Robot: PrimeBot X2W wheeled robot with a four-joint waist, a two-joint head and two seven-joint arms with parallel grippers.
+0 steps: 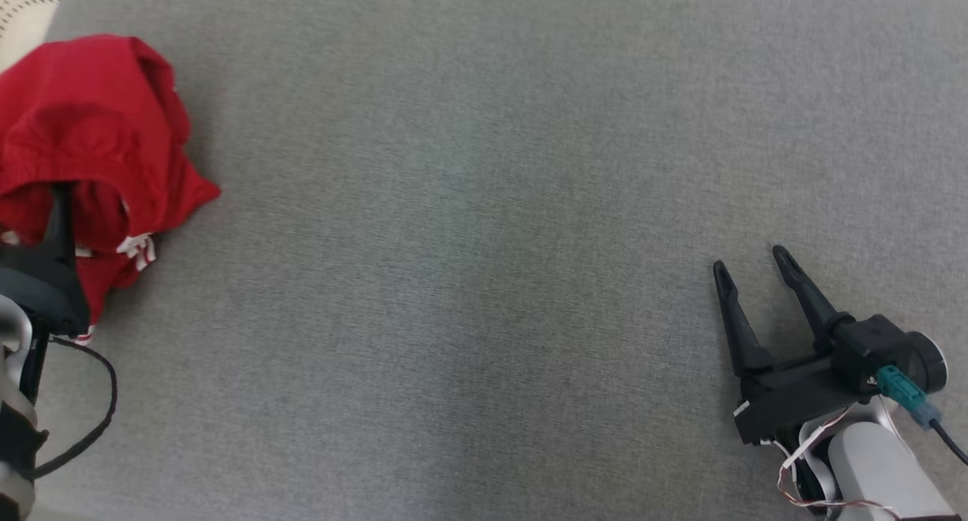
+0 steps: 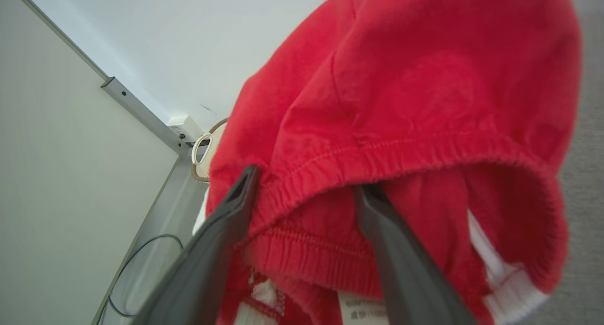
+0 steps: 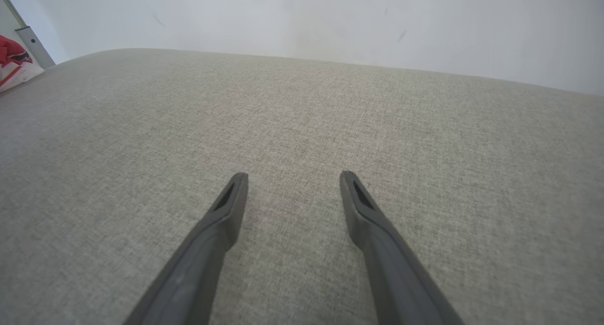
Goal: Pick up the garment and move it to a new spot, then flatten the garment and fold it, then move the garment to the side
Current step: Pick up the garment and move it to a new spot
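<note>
In the left wrist view the left claw (image 2: 309,178) stands spread wide with nothing gripped. Its two fingers straddle the elastic waistband (image 2: 401,155) of the red garment (image 2: 424,79). The finger at lower left (image 2: 212,240) lies along the cloth's outer edge. The one at lower centre (image 2: 396,249) pokes up under the waistband, seemingly into the opening. Closing from here would probably pinch a single layer of elastic, so the rest could hang in a bunch, or the thin hem could slip out during the lift. The finger tucked inside might also snag in the opening when the cloth is let go. In the head view the garment (image 1: 91,128) is crumpled at the upper left of the frame, close to the edge of the grey bench (image 1: 454,279). One dark finger of the left claw rises into its lower folds from the lower left corner. Lying so near the edge, the garment could be pushed off the bench by a clumsy tug. The loose black cable (image 1: 98,400) looping beside the left arm could catch as it moves. The right claw (image 1: 749,259) sits at the lower right, well apart from the garment, fingers splayed and empty. In the right wrist view the right claw (image 3: 293,175) points across bare grey cloth with its fingers apart and nothing between them. The garment (image 3: 12,51) is a small red patch at the far upper left, too distant for this arm to steady the lift.
</note>
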